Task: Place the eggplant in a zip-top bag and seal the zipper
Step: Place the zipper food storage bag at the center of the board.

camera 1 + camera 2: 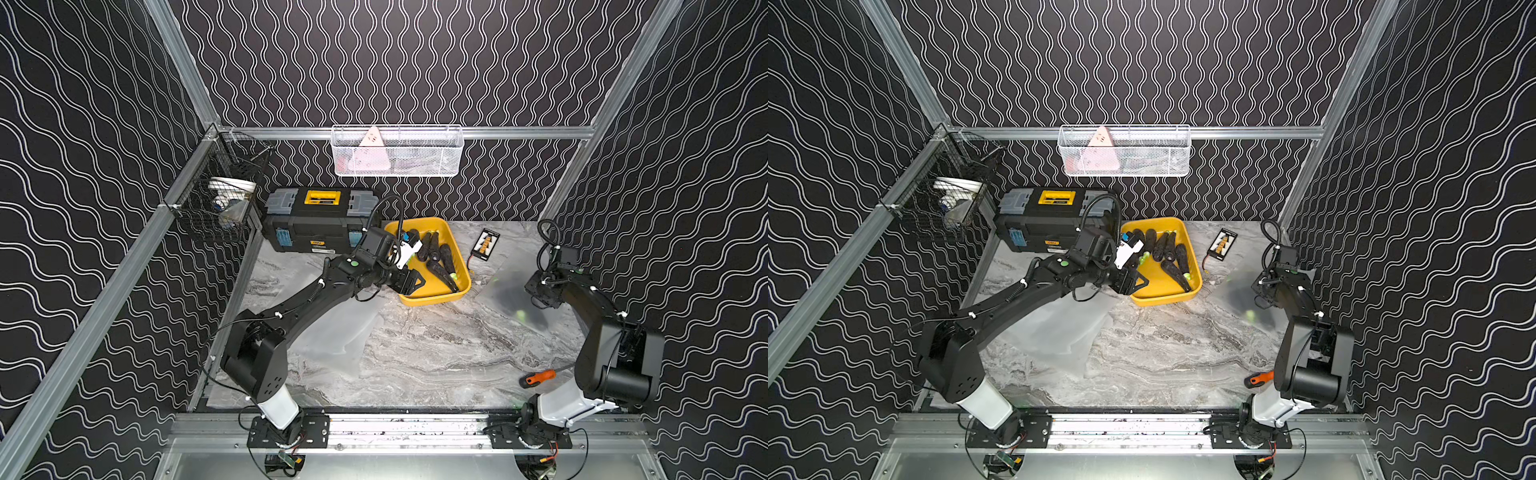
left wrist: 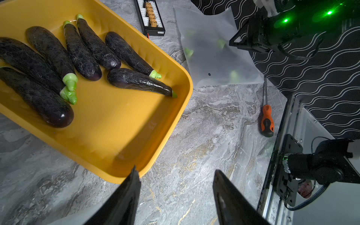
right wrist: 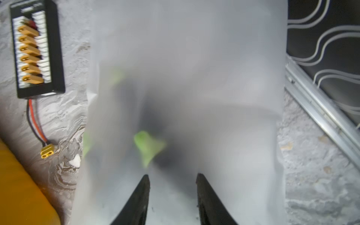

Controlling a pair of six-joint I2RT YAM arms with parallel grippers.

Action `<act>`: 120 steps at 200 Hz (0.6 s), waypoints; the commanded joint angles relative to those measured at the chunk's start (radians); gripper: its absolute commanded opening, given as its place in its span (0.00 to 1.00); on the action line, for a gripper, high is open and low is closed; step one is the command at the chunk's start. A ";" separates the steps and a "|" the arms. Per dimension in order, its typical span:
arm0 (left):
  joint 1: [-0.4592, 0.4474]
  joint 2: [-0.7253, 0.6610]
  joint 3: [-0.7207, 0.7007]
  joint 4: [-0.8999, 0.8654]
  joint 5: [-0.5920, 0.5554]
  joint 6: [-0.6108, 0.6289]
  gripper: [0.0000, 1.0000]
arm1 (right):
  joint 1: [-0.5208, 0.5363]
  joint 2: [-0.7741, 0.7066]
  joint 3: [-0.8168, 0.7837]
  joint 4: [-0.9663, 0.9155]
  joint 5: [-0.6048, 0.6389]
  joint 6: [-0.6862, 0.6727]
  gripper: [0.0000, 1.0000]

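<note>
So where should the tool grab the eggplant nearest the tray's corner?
Probably mid-body on the eggplant, from straight above, jaws across its width: it lies flat in the yellow tray, top exposed, while its thin stem end sits close to the wall.

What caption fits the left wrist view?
Open left gripper near the rim of a yellow plastic tray holding dark purple eggplants.
</note>
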 commanded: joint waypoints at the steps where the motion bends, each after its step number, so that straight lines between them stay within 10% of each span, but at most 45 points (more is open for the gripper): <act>1: -0.003 -0.026 -0.010 0.038 -0.021 -0.020 0.64 | -0.009 0.017 -0.015 -0.055 -0.014 0.087 0.43; 79: -0.005 -0.064 -0.007 0.003 -0.038 -0.012 0.64 | 0.117 -0.048 0.013 -0.149 0.189 0.046 0.46; 120: -0.005 -0.070 -0.012 0.004 -0.041 -0.020 0.64 | 0.205 -0.026 0.009 -0.119 0.079 0.067 0.48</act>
